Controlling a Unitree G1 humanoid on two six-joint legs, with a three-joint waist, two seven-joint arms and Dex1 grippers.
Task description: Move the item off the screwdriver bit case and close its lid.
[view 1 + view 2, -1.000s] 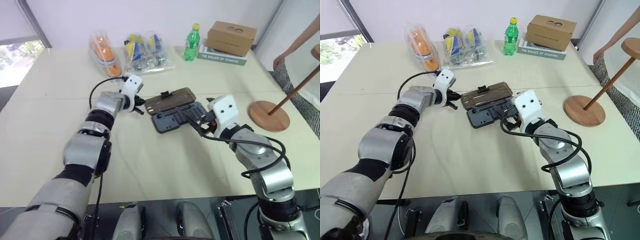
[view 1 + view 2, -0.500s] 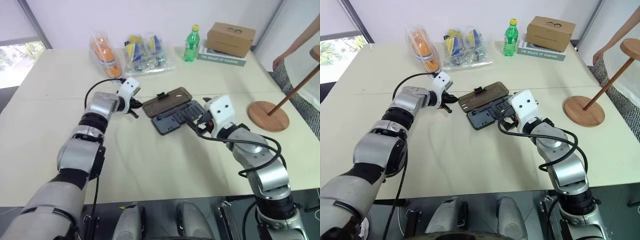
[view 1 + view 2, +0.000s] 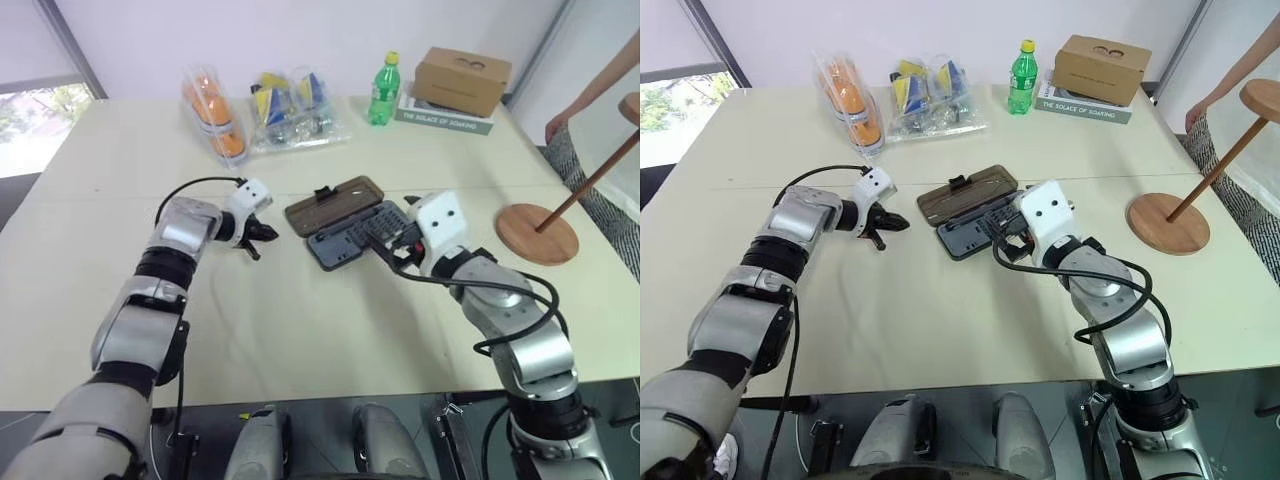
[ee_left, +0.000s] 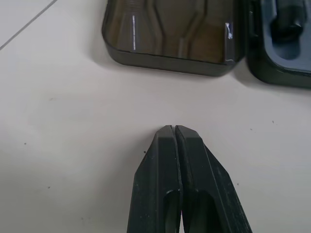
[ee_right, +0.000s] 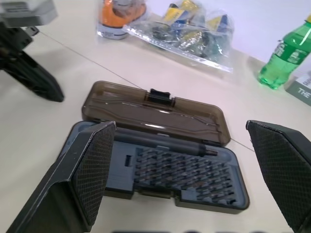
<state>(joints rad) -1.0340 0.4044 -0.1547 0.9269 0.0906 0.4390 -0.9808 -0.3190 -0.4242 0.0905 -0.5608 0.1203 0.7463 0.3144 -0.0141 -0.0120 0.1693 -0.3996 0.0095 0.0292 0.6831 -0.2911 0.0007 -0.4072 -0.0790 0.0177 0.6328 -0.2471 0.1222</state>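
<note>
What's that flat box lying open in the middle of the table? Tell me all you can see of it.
It is a screwdriver bit case, a flat dark plastic box with rounded corners, lying open on the table. Its grey-blue tray holds rows of small bits and a dark driver handle. The smoky brown translucent lid lies folded back flat, a small black clip on its far edge. Nothing rests on it; neither gripper touches it.

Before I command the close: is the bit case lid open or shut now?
Open. The lid lies flat on the table behind the tray, leaving the rows of bits exposed.
</note>
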